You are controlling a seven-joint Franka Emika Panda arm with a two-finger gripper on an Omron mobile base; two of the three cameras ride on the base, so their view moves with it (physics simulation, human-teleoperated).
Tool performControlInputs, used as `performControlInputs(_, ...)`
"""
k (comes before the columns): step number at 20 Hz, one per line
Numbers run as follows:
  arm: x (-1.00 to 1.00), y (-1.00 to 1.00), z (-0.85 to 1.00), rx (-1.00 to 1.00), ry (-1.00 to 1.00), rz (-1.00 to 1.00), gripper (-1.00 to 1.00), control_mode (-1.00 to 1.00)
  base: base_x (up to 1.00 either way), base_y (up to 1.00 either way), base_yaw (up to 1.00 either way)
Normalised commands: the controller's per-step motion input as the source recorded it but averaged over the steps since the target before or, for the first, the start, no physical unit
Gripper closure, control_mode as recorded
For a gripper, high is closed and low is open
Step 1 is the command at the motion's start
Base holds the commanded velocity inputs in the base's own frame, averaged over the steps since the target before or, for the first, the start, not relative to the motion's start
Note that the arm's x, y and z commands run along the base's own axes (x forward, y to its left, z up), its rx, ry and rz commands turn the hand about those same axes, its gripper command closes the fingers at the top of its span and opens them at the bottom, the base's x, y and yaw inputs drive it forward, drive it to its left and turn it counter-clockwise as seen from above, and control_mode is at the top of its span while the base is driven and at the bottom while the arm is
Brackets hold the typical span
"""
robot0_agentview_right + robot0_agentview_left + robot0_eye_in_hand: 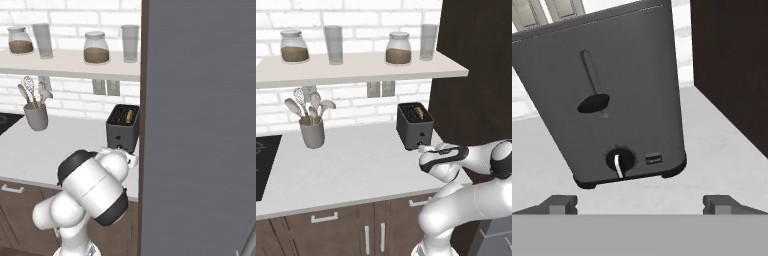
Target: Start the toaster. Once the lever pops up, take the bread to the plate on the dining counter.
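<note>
Your grey utensil crock (312, 132) sits left on the pale desk (346, 170). Right of it, the dark grey boxy toaster (414, 125) holds the tan bread slice (418, 112) in a slot. Your pincer (640, 204) faces its front lever (593, 103), tips wide apart, holding nothing.

Bread (418, 112) inside grey toaster (414, 126)

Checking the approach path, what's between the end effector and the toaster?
Nothing: in the hand view, bare grey counter separates the open end effector from the toaster.
</note>
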Motion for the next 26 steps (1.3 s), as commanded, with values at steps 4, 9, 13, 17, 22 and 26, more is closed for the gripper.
performControlInputs(4, 0.0, 0.15, 0.02, 0.0, 0.0, 0.0, -1.0, -1.0, 0.0, 0.0, 0.0)
performControlInputs(9, 0.0, 0.02, 0.16, 0.0, 0.0, 0.0, -1.0, -1.0, 0.0, 0.0, 0.0)
performControlInputs(13, 0.0, 0.0, 0.21, 0.01, 0.0, 0.04, -1.0, -1.0, 0.0, 0.0, 0.0)
performControlInputs(17, 0.0, 0.02, 0.37, 0.01, 0.0, 0.02, -1.0, -1.0, 0.0, 0.0, 0.0)
performControlInputs(22, 0.0, 0.0, 0.37, 0.03, 0.0, 0.02, -1.0, -1.0, 0.0, 0.0, 0.0)
performControlInputs(26, 0.0, 0.0, 0.38, 0.04, 0.0, 0.01, -1.0, -1.0, 0.0, 0.0, 0.0)
